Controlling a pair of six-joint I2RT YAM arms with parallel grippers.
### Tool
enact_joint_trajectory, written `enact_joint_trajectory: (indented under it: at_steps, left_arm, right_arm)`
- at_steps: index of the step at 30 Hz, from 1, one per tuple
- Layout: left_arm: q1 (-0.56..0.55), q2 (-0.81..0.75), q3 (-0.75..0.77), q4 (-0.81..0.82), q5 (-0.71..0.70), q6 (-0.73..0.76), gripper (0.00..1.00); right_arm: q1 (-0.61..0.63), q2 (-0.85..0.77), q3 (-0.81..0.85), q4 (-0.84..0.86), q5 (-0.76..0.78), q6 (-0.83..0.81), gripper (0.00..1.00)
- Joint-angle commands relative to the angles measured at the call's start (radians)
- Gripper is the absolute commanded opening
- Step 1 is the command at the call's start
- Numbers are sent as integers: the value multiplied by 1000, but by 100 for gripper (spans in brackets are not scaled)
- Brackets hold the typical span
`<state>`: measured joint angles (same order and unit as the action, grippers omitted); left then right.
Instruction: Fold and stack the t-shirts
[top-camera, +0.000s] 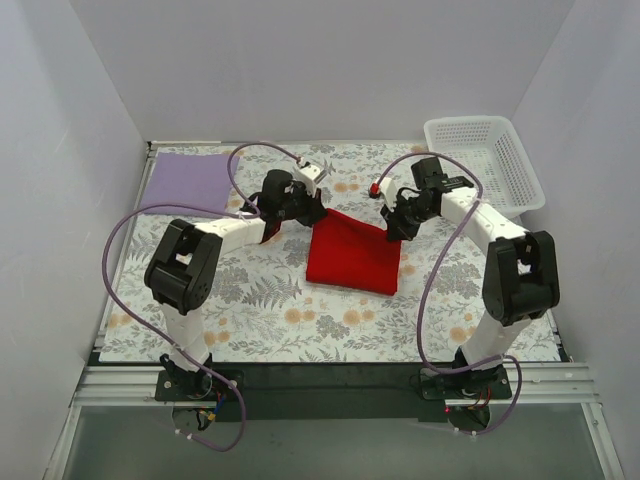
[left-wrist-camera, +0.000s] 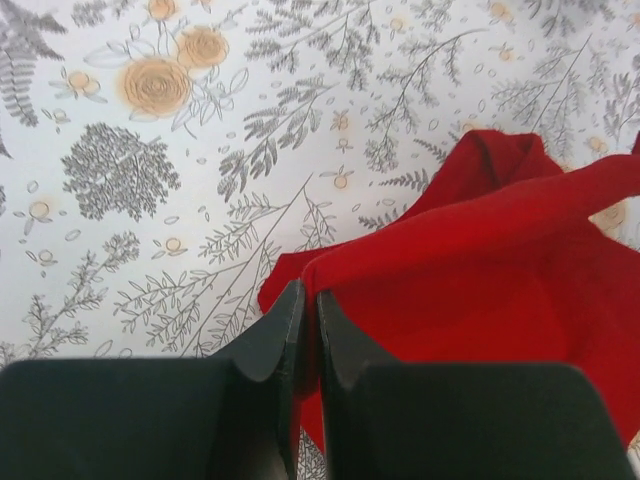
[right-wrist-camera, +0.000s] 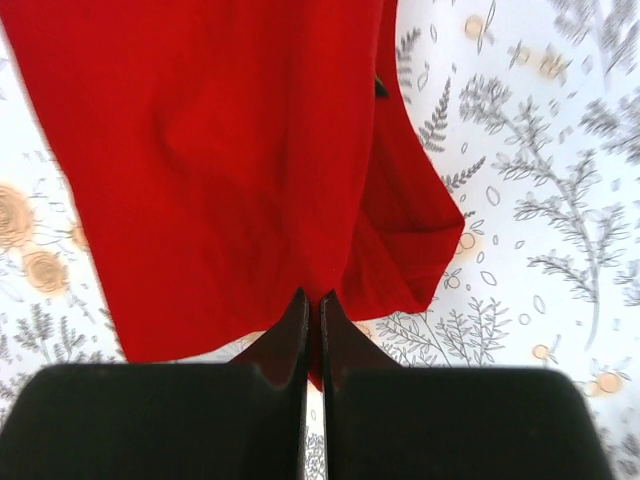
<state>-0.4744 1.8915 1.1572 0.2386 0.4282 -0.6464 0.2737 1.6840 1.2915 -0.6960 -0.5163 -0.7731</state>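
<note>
The red t-shirt (top-camera: 352, 255) lies partly folded in the middle of the floral table. My left gripper (top-camera: 312, 208) is shut on its far left corner, and the cloth (left-wrist-camera: 480, 290) runs between my jaws in the left wrist view. My right gripper (top-camera: 393, 228) is shut on the far right edge, and the red cloth (right-wrist-camera: 220, 170) hangs from my jaws in the right wrist view. Both held edges are lifted a little off the table. The lavender t-shirt (top-camera: 188, 181) lies as a flat rectangle at the far left corner.
A white mesh basket (top-camera: 484, 162) stands at the far right corner. The floral tablecloth (top-camera: 280, 320) covers the table. White walls close in the left, back and right sides.
</note>
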Motion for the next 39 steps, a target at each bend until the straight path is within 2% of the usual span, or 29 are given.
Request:
enact_joint_trajectory:
  at_steps: [1, 5, 12, 13, 14, 15, 16, 17, 19, 20, 21, 23, 25, 26, 28, 29, 30, 32, 33, 35, 39]
  left_arm:
    - [2, 15, 30, -54, -42, 17, 0]
    - [0, 58, 84, -102, -55, 31, 0]
    - [2, 148, 209, -159, -28, 13, 1]
    - [2, 176, 231, -171, -34, 2, 9]
    - [2, 190, 248, -191, -48, -10, 16]
    - [2, 199, 263, -202, -71, -22, 29]
    - [2, 207, 291, -212, -103, -59, 38]
    - [2, 199, 297, -213, -177, -73, 49]
    - [2, 161, 303, -205, -244, -99, 61]
    - [2, 143, 303, -203, -300, -105, 71]
    - [2, 118, 300, -205, -331, -110, 75]
    - [2, 31, 265, -211, -353, -105, 76]
    - [2, -40, 176, -214, -349, -104, 76]
    - [2, -124, 142, -220, -333, -120, 76]
    - [16, -195, 75, -275, -238, -180, 78]
    - [23, -224, 46, -294, -197, -208, 78]
    - [29, -270, -20, -314, -105, -264, 78]
    - [31, -302, -91, -343, -16, -303, 78]
    - [30, -330, -152, -343, 54, -356, 77]
    - [30, -345, -207, -338, 101, -390, 77]
    - [30, -345, -267, -334, 69, -421, 76]
  right_arm:
    - [-16, 77, 25, 23, 50, 44, 1]
    - [-30, 134, 71, 56, 82, 83, 1]
    - [-33, 92, 55, 105, 160, 136, 1]
    - [-33, 89, 43, 131, 176, 159, 4]
    - [-34, 91, 37, 142, 220, 170, 12]
    - [-34, 97, 35, 157, 246, 181, 18]
    - [-33, 101, 37, 182, 272, 196, 33]
    - [-34, 112, 35, 206, 339, 225, 53]
    - [-34, 120, 45, 251, 390, 245, 58]
    - [-33, 123, 55, 259, 416, 254, 61]
    - [-34, 120, 60, 263, 438, 253, 62]
    - [-37, 93, 62, 273, 429, 258, 62]
    - [-48, 28, 45, 274, 376, 255, 60]
    - [-54, 2, 26, 273, 327, 249, 60]
    - [-74, -53, -49, 267, 102, 203, 58]
    - [-99, -113, -82, 263, -76, 184, 58]
    - [-109, -141, -150, 245, -158, 158, 57]
    - [-132, -212, -208, 233, -308, 109, 58]
    - [-137, -233, -268, 231, -335, 104, 58]
    - [-149, -276, -320, 230, -395, 92, 58]
    - [-174, -319, -408, 233, -413, 80, 58]
